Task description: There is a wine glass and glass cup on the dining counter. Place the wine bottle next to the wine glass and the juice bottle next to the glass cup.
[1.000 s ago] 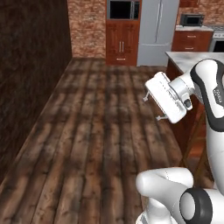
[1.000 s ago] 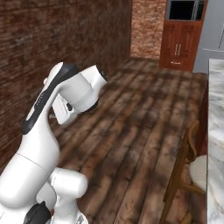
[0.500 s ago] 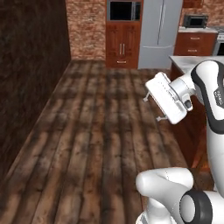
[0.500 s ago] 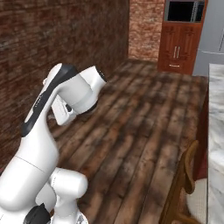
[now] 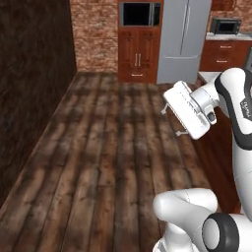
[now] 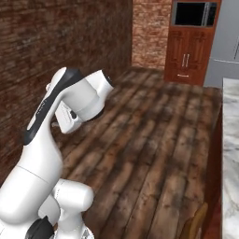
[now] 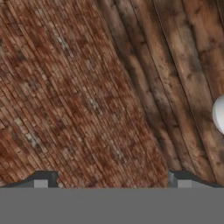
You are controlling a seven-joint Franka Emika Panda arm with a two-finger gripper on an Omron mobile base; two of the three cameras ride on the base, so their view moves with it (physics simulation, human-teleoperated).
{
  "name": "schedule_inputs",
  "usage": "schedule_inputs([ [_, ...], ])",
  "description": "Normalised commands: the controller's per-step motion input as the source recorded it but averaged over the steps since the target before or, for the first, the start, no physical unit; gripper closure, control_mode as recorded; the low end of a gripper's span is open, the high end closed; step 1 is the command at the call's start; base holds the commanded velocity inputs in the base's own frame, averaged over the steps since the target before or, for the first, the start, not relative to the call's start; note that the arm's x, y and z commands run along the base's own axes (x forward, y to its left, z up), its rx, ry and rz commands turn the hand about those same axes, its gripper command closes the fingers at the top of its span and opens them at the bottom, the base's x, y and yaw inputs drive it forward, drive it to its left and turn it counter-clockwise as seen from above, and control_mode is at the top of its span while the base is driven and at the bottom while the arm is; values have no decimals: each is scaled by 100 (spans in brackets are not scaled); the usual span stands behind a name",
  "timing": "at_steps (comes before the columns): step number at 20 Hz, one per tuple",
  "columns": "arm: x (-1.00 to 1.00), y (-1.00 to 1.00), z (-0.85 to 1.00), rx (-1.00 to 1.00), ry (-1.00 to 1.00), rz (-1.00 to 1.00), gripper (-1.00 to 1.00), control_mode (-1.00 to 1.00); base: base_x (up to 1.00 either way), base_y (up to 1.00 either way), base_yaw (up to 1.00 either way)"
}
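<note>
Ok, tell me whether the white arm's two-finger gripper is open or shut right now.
Open and empty: in the hand view the two small dark fingertips stand far apart at the bottom, and between them show just the red brick wall and wooden floor planks.

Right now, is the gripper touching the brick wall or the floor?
Apart. In the hand view the gripper is open and empty, its fingertips standing clear before the distant brick wall and wooden floor.

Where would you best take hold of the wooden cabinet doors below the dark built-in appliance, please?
Grip one of the slim vertical handles where the two cabinet doors meet, coming straight from the front, fingers closing sideways across it: the bars stand upright on flat panels. The gripper is open but far off; the base would likely need to drive closer.
</note>
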Motion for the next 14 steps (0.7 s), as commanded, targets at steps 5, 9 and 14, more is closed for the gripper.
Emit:
schedule_inputs([
  [5, 0, 0, 0, 0, 0, 0, -100, 100, 100, 0, -3],
  [9, 0, 0, 0, 0, 0, 0, -100, 100, 100, 0, -2],
  [14, 0, 0, 0, 0, 0, 0, -100, 100, 100, 0, -2],
])
